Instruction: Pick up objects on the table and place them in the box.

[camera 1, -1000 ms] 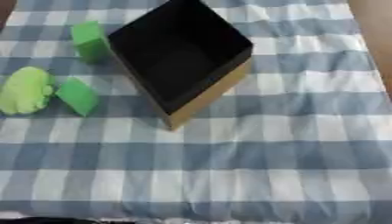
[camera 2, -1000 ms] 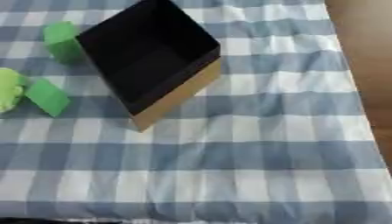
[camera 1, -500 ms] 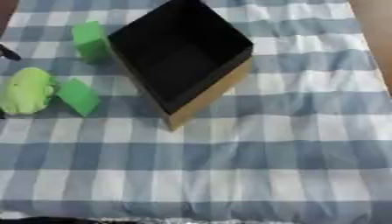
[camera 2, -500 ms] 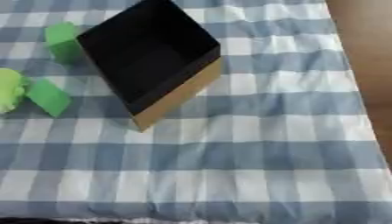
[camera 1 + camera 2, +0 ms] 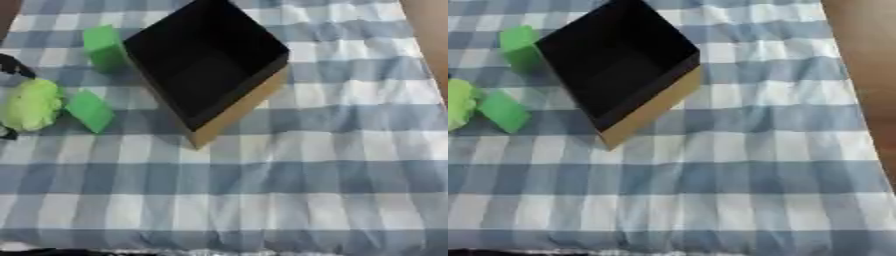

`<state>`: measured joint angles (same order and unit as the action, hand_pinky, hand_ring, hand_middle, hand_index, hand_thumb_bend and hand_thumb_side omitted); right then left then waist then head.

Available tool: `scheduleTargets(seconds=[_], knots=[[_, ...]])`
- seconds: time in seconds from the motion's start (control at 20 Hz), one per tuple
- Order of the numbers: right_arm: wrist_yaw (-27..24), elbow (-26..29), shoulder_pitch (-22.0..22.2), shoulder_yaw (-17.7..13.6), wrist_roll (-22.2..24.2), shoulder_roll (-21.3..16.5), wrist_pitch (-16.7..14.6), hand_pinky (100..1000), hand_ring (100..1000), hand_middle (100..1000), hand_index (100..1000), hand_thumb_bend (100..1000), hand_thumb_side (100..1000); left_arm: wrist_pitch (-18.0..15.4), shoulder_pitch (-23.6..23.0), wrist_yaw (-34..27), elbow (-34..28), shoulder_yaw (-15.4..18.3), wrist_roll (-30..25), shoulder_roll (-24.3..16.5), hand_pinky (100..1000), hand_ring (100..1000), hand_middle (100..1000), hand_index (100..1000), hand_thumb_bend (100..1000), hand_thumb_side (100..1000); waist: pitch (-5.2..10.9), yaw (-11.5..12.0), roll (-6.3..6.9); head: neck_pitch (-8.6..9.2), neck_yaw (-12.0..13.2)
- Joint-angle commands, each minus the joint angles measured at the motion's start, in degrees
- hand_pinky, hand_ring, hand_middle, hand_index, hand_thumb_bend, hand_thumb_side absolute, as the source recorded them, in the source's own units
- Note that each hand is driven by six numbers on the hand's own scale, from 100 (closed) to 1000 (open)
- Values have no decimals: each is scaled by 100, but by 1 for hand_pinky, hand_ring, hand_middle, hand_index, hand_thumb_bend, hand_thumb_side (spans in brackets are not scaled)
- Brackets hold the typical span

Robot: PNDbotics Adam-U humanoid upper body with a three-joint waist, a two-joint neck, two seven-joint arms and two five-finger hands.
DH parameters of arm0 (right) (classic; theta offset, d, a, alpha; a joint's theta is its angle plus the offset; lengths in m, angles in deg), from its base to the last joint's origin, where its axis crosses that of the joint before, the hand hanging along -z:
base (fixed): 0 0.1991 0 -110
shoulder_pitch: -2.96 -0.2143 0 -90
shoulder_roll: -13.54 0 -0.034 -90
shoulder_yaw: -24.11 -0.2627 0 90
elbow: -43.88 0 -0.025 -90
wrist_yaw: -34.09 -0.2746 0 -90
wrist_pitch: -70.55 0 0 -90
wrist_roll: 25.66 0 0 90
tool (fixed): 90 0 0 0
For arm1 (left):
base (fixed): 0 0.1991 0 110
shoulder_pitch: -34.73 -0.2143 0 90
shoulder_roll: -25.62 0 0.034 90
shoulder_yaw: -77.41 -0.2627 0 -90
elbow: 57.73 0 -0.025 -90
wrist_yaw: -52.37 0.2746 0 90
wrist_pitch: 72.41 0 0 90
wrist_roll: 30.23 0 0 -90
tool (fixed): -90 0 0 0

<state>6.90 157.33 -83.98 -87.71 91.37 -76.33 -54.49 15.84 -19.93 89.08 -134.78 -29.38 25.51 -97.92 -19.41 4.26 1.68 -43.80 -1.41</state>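
An open cardboard box (image 5: 229, 116) with a black inside stands tilted on the blue checked cloth, left of the middle. One green block (image 5: 105, 47) lies at its far left corner. A second green block (image 5: 89, 111) lies to its left. Beside that block lies a rounded lime-green object (image 5: 31, 104). Two dark fingertips of my left hand (image 5: 12, 65) show at the left edge, one just beyond the lime object and one at its near side, spread apart with the object between them. The rest of that hand is out of view. My right hand does not show.
The checked cloth (image 5: 289, 190) covers the table in front of and to the right of the box. A bare brown strip (image 5: 864, 60) runs along the right edge. Something dark (image 5: 52, 252) shows at the bottom left edge.
My left hand's fingertips have come in from the left edge and now stand on either side of the lime-green object. The box and blocks have not moved.
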Motion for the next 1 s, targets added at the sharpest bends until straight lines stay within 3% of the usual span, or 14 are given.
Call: scheduleTargets(seconds=[0.05,0.2,0.35,0.45,0.75,1.0], knots=[[45,114,-9,-29,2,-38,45,884,1000,425,884,100,550,-25,128,84,161,-11,-32,-40,895,891,833,892,670,100,105,-11,76,-32,35],[62,114,-1,-22,18,-13,73,884,1000,423,885,100,550,-48,187,58,294,-33,5,72,882,867,805,872,630,100,107,-22,71,-32,41],[78,114,7,-21,26,11,104,885,1000,421,885,100,551,-61,196,-17,297,-12,59,126,836,768,665,787,559,100,108,-27,69,-32,41],[89,114,14,-20,30,24,125,885,1000,420,885,100,552,-45,173,-64,222,38,93,122,820,742,627,761,517,100,109,-23,71,-32,38],[107,114,20,-20,27,33,188,886,1000,419,886,100,553,234,99,-26,-37,298,287,63,766,665,554,688,333,100,120,0,85,-32,19],[95,114,45,-30,9,23,186,886,1000,420,886,100,552,404,213,-27,-493,577,528,76,757,648,540,678,286,100,146,26,84,-32,-13]])
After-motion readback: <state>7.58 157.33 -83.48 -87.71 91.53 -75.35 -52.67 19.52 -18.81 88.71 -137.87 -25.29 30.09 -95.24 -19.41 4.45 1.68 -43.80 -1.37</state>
